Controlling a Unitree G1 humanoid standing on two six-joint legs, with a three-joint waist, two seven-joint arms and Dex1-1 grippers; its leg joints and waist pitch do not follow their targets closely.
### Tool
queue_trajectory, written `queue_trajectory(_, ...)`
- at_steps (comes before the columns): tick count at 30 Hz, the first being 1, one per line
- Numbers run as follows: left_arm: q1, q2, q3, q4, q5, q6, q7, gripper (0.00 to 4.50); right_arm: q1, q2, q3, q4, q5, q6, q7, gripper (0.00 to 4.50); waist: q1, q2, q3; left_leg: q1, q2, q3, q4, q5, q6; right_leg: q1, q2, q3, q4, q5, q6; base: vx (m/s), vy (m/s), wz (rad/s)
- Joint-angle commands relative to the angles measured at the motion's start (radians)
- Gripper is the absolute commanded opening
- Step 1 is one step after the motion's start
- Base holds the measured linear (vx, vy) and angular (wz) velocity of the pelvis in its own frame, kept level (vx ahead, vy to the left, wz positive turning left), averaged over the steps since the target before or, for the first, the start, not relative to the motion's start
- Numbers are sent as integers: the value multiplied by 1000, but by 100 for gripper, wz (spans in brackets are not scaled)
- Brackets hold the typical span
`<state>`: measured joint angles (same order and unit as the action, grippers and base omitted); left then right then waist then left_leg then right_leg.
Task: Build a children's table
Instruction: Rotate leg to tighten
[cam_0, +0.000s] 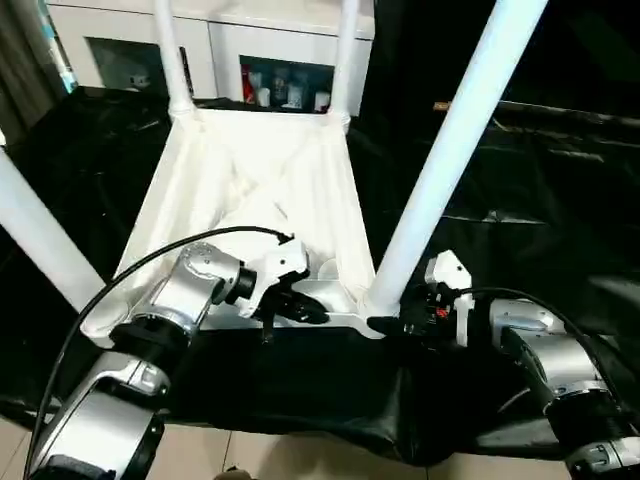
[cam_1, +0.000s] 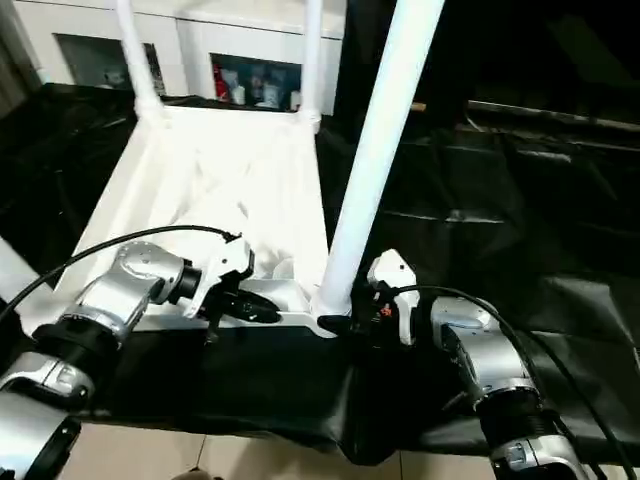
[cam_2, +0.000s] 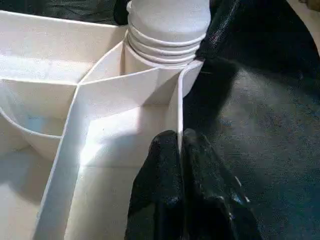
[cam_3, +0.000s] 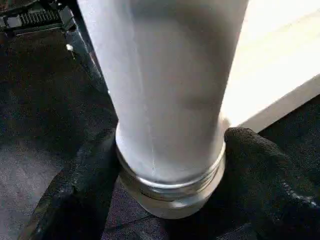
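I have the tabletop (cam_0: 250, 190) lying upside down on the black-covered bench (cam_0: 540, 180), ribbed underside up, with legs standing in its corner sockets. Taking the near right leg (cam_0: 440, 160) as my landmark: it leans up and away from its socket at the tabletop's near right corner, so I judge it is not yet fully seated.

My right pincer (cam_3: 170, 165) sits at the base of that leg, its black fingers (cam_3: 75, 200) wrapped on either side of the ringed collar, closed around the leg rather than standing free. I read that as a grip low down, where a twist or push goes straight into the socket.

My left pincer (cam_2: 181, 150) is closed, fingertips together, pinching the tabletop's thin near rim wall just beside that leg's socket. That looks like a brace, so the tabletop does not slide or turn.

Room is tight: the tabletop's near edge lies close to the bench's front edge, and beyond the leg to the right is bare black cover. A white cabinet (cam_0: 270, 50) stands behind the far legs.
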<state>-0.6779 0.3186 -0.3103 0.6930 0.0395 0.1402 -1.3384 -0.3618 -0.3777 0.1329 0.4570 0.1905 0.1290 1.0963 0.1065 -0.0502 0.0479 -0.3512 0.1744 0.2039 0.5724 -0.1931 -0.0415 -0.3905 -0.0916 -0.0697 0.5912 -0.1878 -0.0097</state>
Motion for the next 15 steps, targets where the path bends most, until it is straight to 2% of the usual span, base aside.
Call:
queue_trajectory(1, 20, -48, -40, 42, 31, 1, 46, 0, -7, 37, 3, 23, 8, 9, -46, 305, -1, 2, -51, 8, 69, -28, -67, -195, 37, 40, -78, 51, -63, -190, -251, 0, 0, 0)
queue_trajectory(2, 12, -64, -32, 60, 37, -3, 90, 0, -7, 53, -4, 38, -3, 1, -92, 303, -2, 3, -49, 10, 67, -28, -68, -214, 31, 39, -78, 51, -68, -223, -244, 0, 0, 0)
queue_trajectory(3, 6, -77, -27, 72, 41, -5, 125, 0, -8, 70, -11, 53, -13, 1, -139, 295, -5, 1, -44, 13, 66, -31, -71, -262, 15, 35, -80, 51, -79, -316, -222, 0, 0, 0)
queue_trajectory(4, 0, -91, -21, 85, 46, -7, 163, 0, -10, 89, -20, 69, -25, 2, -192, 287, -5, 3, -42, 15, 67, -34, -73, -281, 3, 32, -82, 51, -83, -364, -208, -53, -5, 1)
queue_trajectory(5, -5, -101, -17, 94, 49, -8, 190, 0, -12, 103, -27, 79, -33, 3, -231, 282, -12, 2, -39, 21, 64, -40, -75, -338, -15, 27, -85, 49, -100, -505, -162, 0, 0, 0)
queue_trajectory(6, -5, -101, -17, 94, 49, -8, 190, 0, -12, 103, -27, 79, -33, 3, -231, 280, -14, 1, -39, 22, 63, -42, -75, -347, -18, 27, -86, 49, -103, -530, -149, 0, 0, 0)
queue_trajectory(7, -15, -126, -11, 112, 56, -8, 248, 0, -8, 138, -31, 91, -47, 3, -299, 278, -19, 5, -39, 19, 64, -47, -78, -359, -22, 26, -83, 48, -104, -552, -131, 0, 0, 0)
queue_trajectory(8, -29, -156, -4, 133, 63, -2, 313, 0, -8, 181, -34, 102, -57, 12, -370, 276, -22, 10, -38, 22, 65, -48, -80, -372, -27, 22, -82, 48, -106, -559, -125, 0, 0, 0)
queue_trajectory(9, -33, -166, -3, 140, 66, 1, 333, 0, -8, 196, -35, 106, -61, 15, -393, 274, -26, 5, -36, 27, 63, -51, -80, -406, -34, 17, -81, 43, -112, -595, -110, 0, 0, 0)
queue_trajectory(10, -47, -196, 2, 159, 73, 8, 394, 0, -11, 244, -36, 114, -68, 20, -461, 274, -28, 13, -37, 28, 61, -53, -81, -424, -36, 18, -82, 42, -117, -618, -98, 0, 0, 0)
queue_trajectory(12, -59, -225, 7, 178, 80, 15, 453, 0, -17, 293, -38, 120, -72, 22, -523, 273, -34, 10, -37, 26, 59, -58, -83, -439, -40, 19, -81, 36, -122, -646, -79, 0, 0, 0)
queue_trajectory(13, -66, -243, 7, 188, 85, 16, 488, 0, -26, 319, -24, 124, -85, 10, -541, 273, -35, 12, -38, 28, 61, -60, -84, -446, -41, 19, -83, 35, -123, -647, -77, 0, 0, 0)
queue_trajectory(14, -66, -243, 7, 188, 85, 16, 488, 0, -26, 319, -24, 124, -85, 10, -541, 273, -42, 20, -41, 22, 61, -64, -89, -455, -41, 27, -81, 30, -125, -607, -76, 0, 0, 0)
queue_trajectory(15, -72, -258, 7, 196, 90, 15, 517, 0, -40, 331, -15, 131, -98, -7, -556, 273, -44, 19, -41, 21, 62, -64, -90, -458, -40, 26, -80, 31, -124, -594, -79, 0, 0, 0)
